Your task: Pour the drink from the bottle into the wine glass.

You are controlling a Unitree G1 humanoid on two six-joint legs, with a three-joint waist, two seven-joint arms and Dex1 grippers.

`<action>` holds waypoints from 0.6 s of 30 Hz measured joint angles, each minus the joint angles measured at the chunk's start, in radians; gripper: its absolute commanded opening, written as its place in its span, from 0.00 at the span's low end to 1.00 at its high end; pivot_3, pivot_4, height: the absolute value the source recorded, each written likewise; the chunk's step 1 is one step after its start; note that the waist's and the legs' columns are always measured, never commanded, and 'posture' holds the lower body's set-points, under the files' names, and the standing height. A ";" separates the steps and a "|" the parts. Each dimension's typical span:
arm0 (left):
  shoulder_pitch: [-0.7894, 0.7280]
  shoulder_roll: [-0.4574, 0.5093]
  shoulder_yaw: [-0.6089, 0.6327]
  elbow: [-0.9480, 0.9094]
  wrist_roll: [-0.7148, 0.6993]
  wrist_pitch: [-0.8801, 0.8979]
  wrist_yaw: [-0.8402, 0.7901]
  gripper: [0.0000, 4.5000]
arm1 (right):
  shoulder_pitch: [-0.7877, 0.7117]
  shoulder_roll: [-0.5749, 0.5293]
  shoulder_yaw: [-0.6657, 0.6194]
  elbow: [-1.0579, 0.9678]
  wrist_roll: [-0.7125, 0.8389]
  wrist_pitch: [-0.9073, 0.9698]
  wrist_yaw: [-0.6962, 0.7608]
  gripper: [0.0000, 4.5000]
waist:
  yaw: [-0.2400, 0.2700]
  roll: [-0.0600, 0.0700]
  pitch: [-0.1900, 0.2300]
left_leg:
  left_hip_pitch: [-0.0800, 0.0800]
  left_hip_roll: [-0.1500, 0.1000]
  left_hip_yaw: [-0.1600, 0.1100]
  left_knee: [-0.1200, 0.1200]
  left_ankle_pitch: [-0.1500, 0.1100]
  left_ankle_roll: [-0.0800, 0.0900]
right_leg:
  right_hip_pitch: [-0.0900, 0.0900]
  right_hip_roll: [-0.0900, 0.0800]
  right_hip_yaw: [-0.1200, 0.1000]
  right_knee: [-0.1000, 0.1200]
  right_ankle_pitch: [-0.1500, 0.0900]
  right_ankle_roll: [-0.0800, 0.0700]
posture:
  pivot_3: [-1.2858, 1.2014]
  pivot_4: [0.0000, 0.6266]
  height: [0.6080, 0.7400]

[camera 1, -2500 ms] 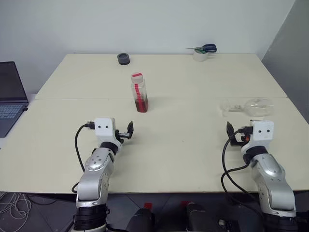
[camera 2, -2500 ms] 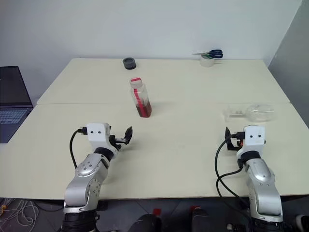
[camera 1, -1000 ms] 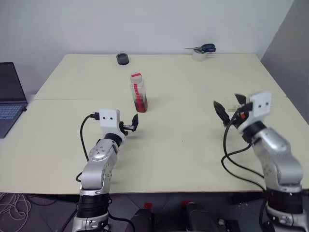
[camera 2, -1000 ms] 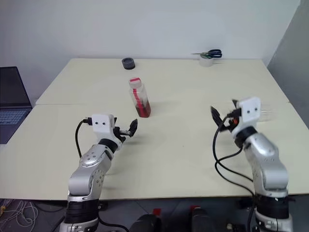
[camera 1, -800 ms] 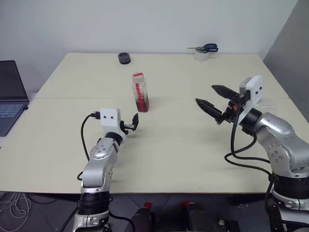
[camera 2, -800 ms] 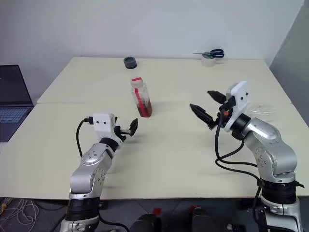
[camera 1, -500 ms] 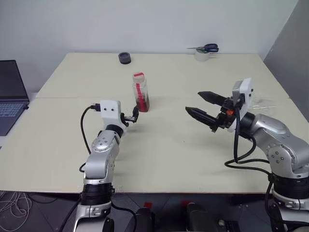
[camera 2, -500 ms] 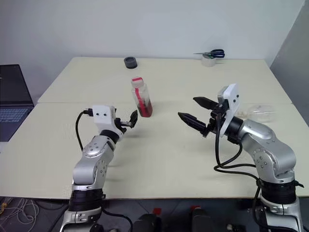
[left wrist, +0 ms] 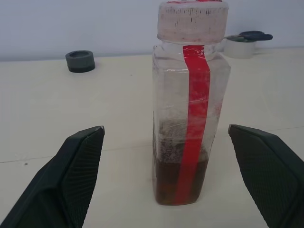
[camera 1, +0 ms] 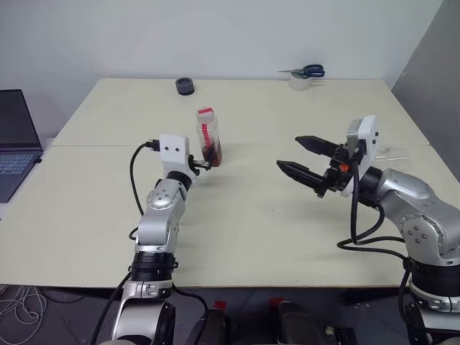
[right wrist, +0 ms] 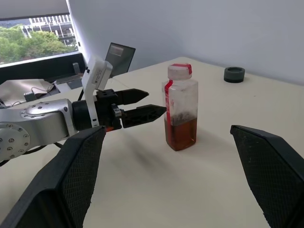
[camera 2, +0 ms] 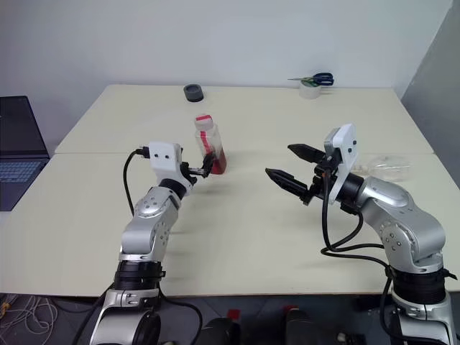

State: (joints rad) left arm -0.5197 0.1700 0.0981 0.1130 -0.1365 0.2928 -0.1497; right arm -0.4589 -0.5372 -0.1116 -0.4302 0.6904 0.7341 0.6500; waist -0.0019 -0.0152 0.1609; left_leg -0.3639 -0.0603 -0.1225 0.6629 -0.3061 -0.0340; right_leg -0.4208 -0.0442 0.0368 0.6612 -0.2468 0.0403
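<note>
Counter (camera 1: 273, 230): pale cream, under a white wall.
Bottle (camera 1: 207, 137): upright mid-counter, capped, drink (left wrist: 180, 180) low inside.
My left end effector (camera 2: 203, 168): released, fingers spread just before the bottle, not touching.
My right end effector (camera 1: 302, 158): released, raised, aimed toward the bottle.
Wine glass (camera 2: 387, 167): lying on its side at the counter's right edge.

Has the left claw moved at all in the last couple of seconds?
Yes. The left claw has travelled up the table toward the bottle, which stands where it did, and now sits open right beside it.
</note>
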 measured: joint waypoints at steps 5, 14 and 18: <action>-0.045 0.001 0.000 0.065 0.000 -0.035 -0.015 0.99 | 0.000 -0.002 0.000 -0.009 0.002 0.010 -0.005 1.00 | 0.000 0.000 0.000 | 0.000 0.000 0.000 0.000 0.000 0.000 | 0.000 0.000 0.000 0.000 0.000 0.000 | 0.52 0.24 1.00; -0.126 0.002 -0.001 0.222 0.004 -0.124 -0.036 0.99 | 0.000 -0.004 -0.002 -0.019 0.001 0.017 -0.027 1.00 | 0.000 -0.001 0.000 | 0.000 0.000 0.000 0.000 0.000 0.000 | 0.000 0.000 0.000 0.000 0.000 0.000 | 0.52 0.24 1.00; -0.165 0.003 -0.001 0.293 0.006 -0.162 -0.038 0.99 | 0.000 -0.004 -0.004 -0.022 0.002 0.018 -0.041 1.00 | 0.000 -0.001 0.000 | 0.000 0.000 0.000 0.000 0.000 0.000 | 0.000 0.000 0.000 0.000 0.000 0.000 | 0.52 0.24 1.00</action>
State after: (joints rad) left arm -0.6844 0.1728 0.0971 0.4060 -0.1307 0.1308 -0.1873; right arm -0.4590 -0.5411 -0.1159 -0.4518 0.6920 0.7522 0.6087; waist -0.0019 -0.0160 0.1613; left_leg -0.3642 -0.0606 -0.1226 0.6630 -0.3060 -0.0340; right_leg -0.4210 -0.0445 0.0365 0.6611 -0.2468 0.0404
